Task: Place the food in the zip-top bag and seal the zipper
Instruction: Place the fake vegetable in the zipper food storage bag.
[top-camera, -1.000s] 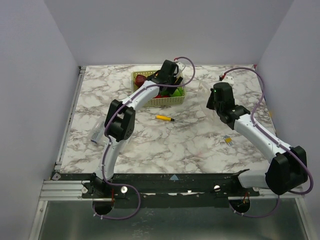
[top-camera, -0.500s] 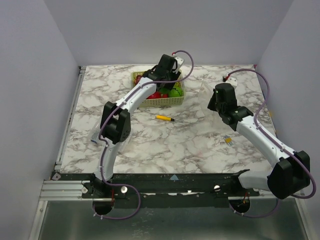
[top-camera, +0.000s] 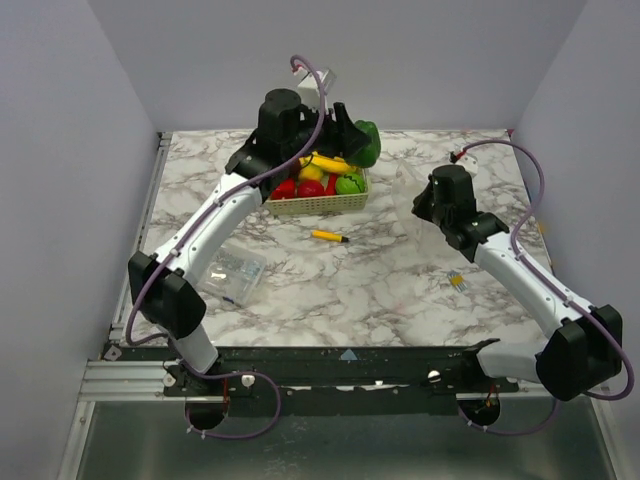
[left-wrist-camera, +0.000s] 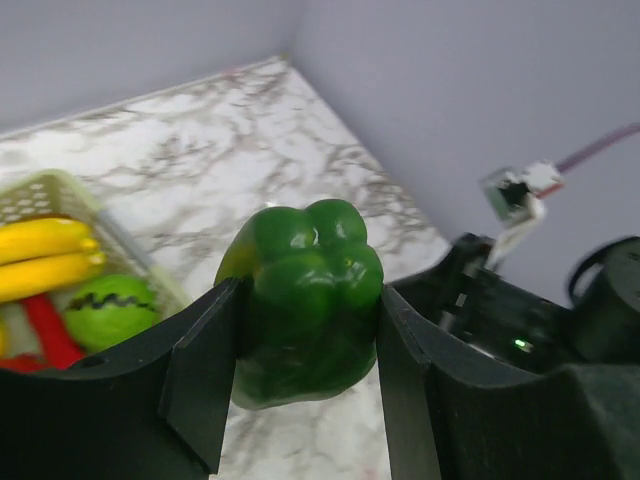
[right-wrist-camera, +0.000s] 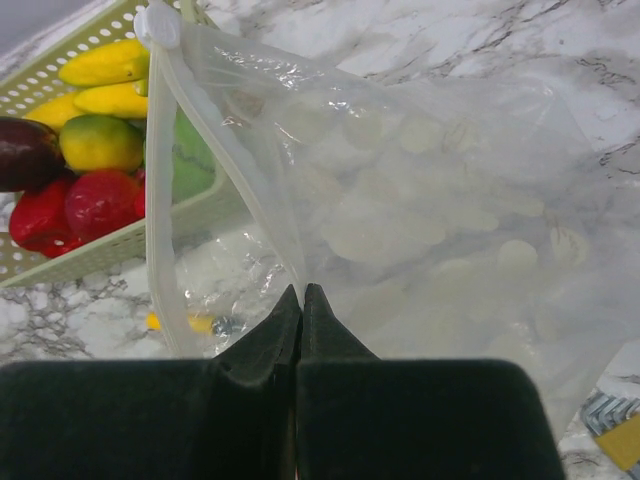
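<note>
1. Left gripper (left-wrist-camera: 305, 372) is clamped on the pepper (left-wrist-camera: 300, 270), high over the basket's (top-camera: 318, 208) right end; the other food (top-camera: 312, 186) sits inside.
2. Step in hand, I'd say: carrying the pepper to the bag (right-wrist-camera: 430, 230).
3. Right gripper (right-wrist-camera: 301, 305) pinches one lip of the bag; the zipper (right-wrist-camera: 163, 180) gapes unsealed.
4. Next calls for threading that narrow mouth, then letting go.

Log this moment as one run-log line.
left gripper: shut on glossy green toy pepper, aloft beside yellow-green mesh basket | right gripper: shut on clear plastic zip-top bag | bag: no food inside | next: likely pepper to bag
</note>
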